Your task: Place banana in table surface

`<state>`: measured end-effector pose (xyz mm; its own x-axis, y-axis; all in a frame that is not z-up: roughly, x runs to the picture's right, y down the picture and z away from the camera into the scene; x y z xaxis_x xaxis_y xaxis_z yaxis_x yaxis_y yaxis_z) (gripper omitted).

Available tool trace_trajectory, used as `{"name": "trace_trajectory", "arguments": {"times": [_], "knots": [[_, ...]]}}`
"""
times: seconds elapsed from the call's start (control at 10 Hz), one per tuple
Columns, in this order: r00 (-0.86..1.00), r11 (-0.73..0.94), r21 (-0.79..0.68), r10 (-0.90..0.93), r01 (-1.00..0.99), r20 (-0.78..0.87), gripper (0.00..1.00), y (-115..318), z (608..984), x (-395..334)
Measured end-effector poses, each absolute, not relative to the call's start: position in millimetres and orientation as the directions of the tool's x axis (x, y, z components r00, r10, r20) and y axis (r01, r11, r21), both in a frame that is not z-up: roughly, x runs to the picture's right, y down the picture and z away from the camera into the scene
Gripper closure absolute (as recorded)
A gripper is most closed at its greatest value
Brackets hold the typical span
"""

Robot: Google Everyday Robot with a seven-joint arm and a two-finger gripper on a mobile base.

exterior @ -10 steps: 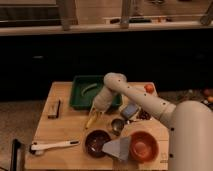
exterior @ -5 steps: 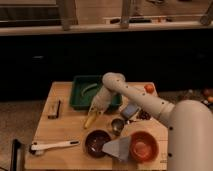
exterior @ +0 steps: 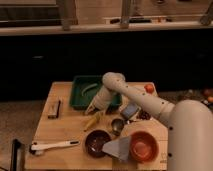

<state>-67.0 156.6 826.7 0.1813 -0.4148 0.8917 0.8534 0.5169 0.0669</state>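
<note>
The banana [exterior: 93,121] is small and bright yellow. It lies slanted at the table surface [exterior: 65,127], just in front of the dark-green tray [exterior: 78,99]. My gripper [exterior: 95,111] hangs from the white arm, right above the banana's upper end, at the tray's front edge. The gripper touches or nearly touches the banana. A greenish curved fruit [exterior: 89,89] lies inside the tray.
A dark bowl [exterior: 97,142], a grey wedge [exterior: 119,148] and an orange bowl [exterior: 142,146] sit at the front. A small metal cup [exterior: 117,125], a white-handled tool [exterior: 52,146], a dark bar [exterior: 54,108] and an orange ball [exterior: 149,88] are also on the table.
The gripper and the banana have barely moved. Everything else stays in place.
</note>
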Motion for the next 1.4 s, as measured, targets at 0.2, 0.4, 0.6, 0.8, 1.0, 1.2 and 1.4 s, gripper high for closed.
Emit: {"name": "trace_trajectory", "arguments": {"times": [0.2,0.4,0.6,0.8,1.0,1.2,1.4], "knots": [[0.179,0.51,0.065,-0.414,0.857,0.892,0.2,155.2,825.2,-66.9],[0.174,0.503,0.066,-0.416,0.862,0.893,0.2,153.5,823.6,-70.6],[0.175,0.5,0.063,-0.417,0.864,0.892,0.2,152.6,822.4,-70.4],[0.173,0.497,0.066,-0.419,0.865,0.891,0.2,151.8,820.4,-70.3],[0.172,0.495,0.068,-0.422,0.866,0.89,0.2,150.8,819.3,-69.7],[0.167,0.491,0.072,-0.425,0.868,0.889,0.2,150.1,817.8,-70.2],[0.162,0.486,0.076,-0.43,0.87,0.888,0.2,149.6,816.1,-70.4]]}}
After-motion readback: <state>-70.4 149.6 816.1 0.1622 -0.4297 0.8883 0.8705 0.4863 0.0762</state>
